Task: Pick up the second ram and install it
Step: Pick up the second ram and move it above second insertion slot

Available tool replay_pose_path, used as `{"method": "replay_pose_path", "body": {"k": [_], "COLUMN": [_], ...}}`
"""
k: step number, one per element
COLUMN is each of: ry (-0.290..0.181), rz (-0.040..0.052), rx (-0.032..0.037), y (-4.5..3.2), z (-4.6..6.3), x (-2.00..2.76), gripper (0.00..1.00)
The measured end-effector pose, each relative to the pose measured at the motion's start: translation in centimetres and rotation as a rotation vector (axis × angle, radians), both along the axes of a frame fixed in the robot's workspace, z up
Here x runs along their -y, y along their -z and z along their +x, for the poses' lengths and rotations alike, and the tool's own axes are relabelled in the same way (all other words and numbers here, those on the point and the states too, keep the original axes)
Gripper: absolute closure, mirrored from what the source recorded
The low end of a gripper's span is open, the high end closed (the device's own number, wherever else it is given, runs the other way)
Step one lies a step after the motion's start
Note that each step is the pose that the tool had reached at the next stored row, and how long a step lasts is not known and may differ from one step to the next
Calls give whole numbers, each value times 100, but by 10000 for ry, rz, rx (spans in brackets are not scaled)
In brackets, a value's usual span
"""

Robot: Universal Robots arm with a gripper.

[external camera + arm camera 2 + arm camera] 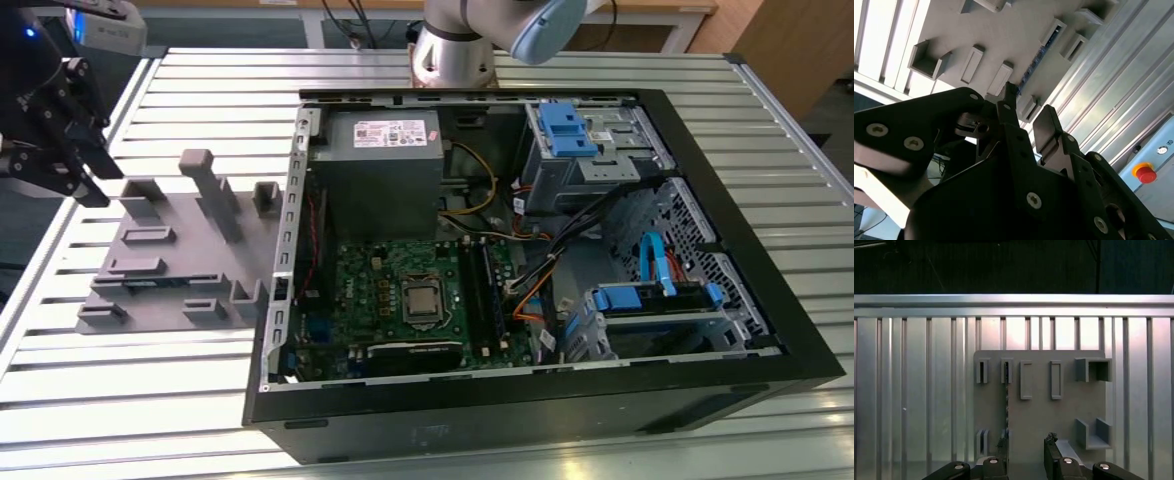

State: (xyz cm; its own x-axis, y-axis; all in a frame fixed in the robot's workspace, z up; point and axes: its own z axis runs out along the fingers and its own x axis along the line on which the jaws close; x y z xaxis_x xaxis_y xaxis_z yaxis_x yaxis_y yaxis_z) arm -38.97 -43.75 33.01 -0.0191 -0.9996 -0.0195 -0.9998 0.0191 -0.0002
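Hovering above the second ram, fingers parted and empty.
I'd centre the gripper astride that ram in its gray fixture, square to its edge.

Silver stripes cross the table. The plate is gray, the gripper and computer case black, the board green.

We take this for a robotics lab or test workshop: a ribbed aluminium bench carries an opened desktop computer case with its green motherboard laid bare, a gray fixture plate lies beside it, the robot arm's base stands at the bench's far edge, and in the second wrist view we see a red push button on a yellow ring, mounted on a box nearby
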Motion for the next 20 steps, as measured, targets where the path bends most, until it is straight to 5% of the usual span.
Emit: {"method": "replay_pose_path", "body": {"k": [13, 20], "ry": [-8, -16], "rz": [1, -1], "rx": [1, -4], "y": [23, 98], "z": [-19, -21], "x": [0, 0], "gripper": [58, 58]}}
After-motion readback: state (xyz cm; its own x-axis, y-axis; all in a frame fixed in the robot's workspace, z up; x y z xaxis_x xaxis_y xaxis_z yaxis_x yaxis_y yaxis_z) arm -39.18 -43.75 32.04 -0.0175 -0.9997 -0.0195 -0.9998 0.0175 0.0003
